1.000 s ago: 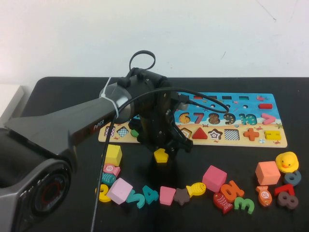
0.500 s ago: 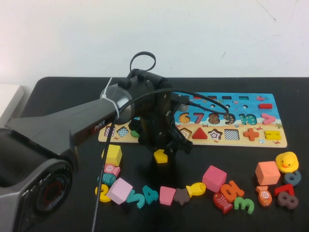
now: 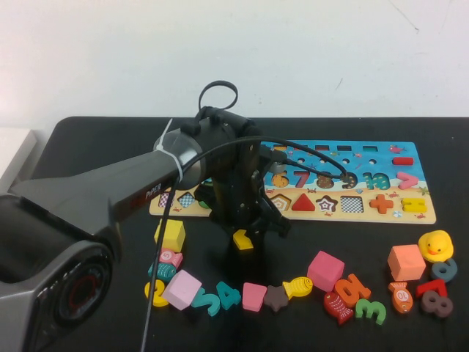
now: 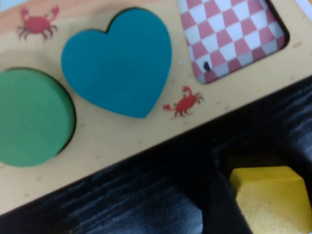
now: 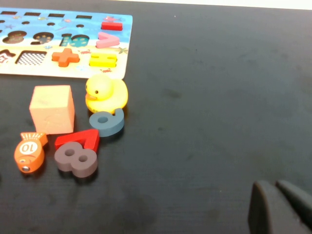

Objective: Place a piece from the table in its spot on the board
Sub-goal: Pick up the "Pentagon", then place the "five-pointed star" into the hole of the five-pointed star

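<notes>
Left gripper (image 3: 244, 233) reached forward and down, jaws parted either side of the yellow piece (image 3: 242, 239) on the black bench (image 3: 88, 139), just short of the board (image 3: 366, 215). Right gripper (image 5: 280, 207) parked high over bare bench beyond the duck (image 5: 106, 93), jaws together. White wall behind.

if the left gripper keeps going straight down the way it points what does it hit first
Most likely the yellow pentagon piece right under the left gripper, then the black table. Depth is unclear, so its fingers may already touch it.
</notes>
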Available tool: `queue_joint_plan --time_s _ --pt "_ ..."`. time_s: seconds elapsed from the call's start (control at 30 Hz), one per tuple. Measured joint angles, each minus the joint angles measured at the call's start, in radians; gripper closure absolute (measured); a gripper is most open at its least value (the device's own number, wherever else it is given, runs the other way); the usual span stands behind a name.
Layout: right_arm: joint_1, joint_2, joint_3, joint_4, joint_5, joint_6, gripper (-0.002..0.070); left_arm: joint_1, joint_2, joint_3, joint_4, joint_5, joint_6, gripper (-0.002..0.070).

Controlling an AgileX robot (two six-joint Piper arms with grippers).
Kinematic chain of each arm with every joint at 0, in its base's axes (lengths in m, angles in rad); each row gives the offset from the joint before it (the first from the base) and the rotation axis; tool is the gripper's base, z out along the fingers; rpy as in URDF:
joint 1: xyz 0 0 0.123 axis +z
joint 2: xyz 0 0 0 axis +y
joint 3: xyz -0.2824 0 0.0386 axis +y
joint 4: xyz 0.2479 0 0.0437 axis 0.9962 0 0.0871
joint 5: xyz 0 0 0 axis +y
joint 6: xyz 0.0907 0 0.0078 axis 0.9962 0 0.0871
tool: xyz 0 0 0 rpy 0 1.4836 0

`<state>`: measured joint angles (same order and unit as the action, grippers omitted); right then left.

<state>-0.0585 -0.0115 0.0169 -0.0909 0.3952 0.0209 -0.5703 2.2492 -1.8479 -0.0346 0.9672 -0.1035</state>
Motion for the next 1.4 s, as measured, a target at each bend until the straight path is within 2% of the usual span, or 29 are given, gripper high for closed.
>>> queue_joint_plan --time_s 0.23,0.5,0.77,0.97,1.2,1.4 --pt "0.000 0.000 0.000 0.000 0.000 0.000 0.0657 -0.001 -0.002 -0.087 -0.031 0.033 0.071 0.0352" --pt "0.000 0.000 0.000 0.000 0.000 -0.002 0.0658 -0.004 0.000 -0.134 -0.125 -0.095 0.183 0.0352" --pt "0.000 0.000 0.000 0.000 0.000 -0.002 0.0657 -0.004 0.029 -0.136 -0.127 -0.147 0.239 0.0352" --pt "0.000 0.000 0.000 0.000 0.000 -0.002 0.0657 -0.004 0.031 -0.136 -0.132 -0.171 0.355 0.0352" --pt "0.000 0.000 0.000 0.000 0.000 -0.002 0.0658 -0.004 0.046 -0.143 -0.141 -0.175 0.462 0.0352" --pt "0.000 0.000 0.000 0.000 0.000 -0.002 0.0657 -0.004 0.100 -0.244 -0.145 -0.121 0.495 0.0352"
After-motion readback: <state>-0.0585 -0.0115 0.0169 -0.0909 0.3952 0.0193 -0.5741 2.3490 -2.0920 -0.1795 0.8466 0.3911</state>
